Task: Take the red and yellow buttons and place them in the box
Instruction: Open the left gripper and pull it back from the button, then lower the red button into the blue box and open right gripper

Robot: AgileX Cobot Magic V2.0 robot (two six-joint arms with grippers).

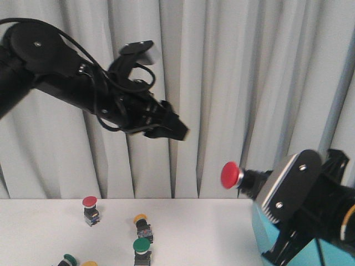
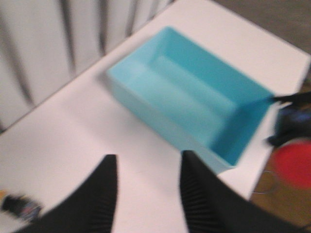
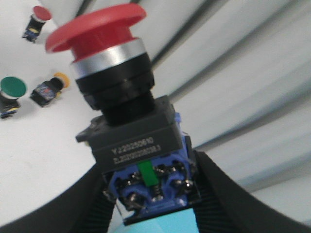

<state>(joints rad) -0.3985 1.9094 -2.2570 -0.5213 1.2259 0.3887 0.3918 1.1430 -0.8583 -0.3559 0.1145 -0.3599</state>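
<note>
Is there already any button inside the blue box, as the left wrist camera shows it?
No. In the left wrist view the box shows only its bare turquoise floor and walls, with no button lying in it.

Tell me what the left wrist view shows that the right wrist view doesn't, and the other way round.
Only the left wrist view shows the whole turquoise box, its inside bare, beyond the open left end effector. Only the right wrist view shows the printed label and blue terminal block of the red button clamped in the right end effector, plus a green button and a yellow one on the table. Both catch the held button's red cap.
</note>
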